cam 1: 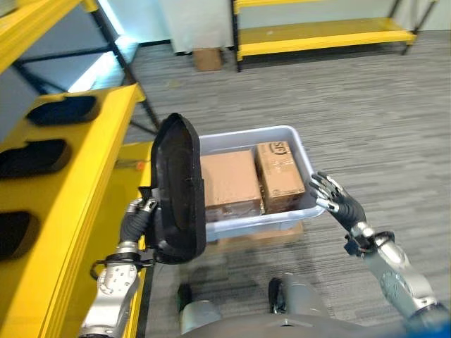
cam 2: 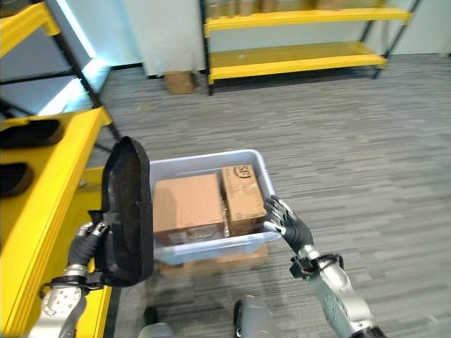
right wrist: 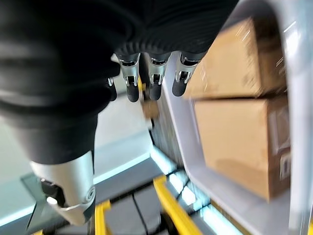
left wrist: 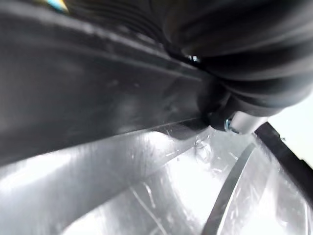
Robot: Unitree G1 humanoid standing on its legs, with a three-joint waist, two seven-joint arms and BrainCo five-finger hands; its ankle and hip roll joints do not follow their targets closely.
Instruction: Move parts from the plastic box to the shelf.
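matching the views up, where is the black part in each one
Left eye: black part held upright in left hand, left of plastic box.
Right eye: same, lower left.
Left wrist: dark surface close up.
Right wrist: none seen.
Shared landmark: cardboard boxes.

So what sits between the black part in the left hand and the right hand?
In the left eye view, the plastic box with two cardboard boxes inside lies between the black part, held upright by the left hand, and the open right hand.

Grey carpet floor (cam 1: 366,105); plastic box (cam 1: 299,144) near yellow shelf (cam 1: 84,176)
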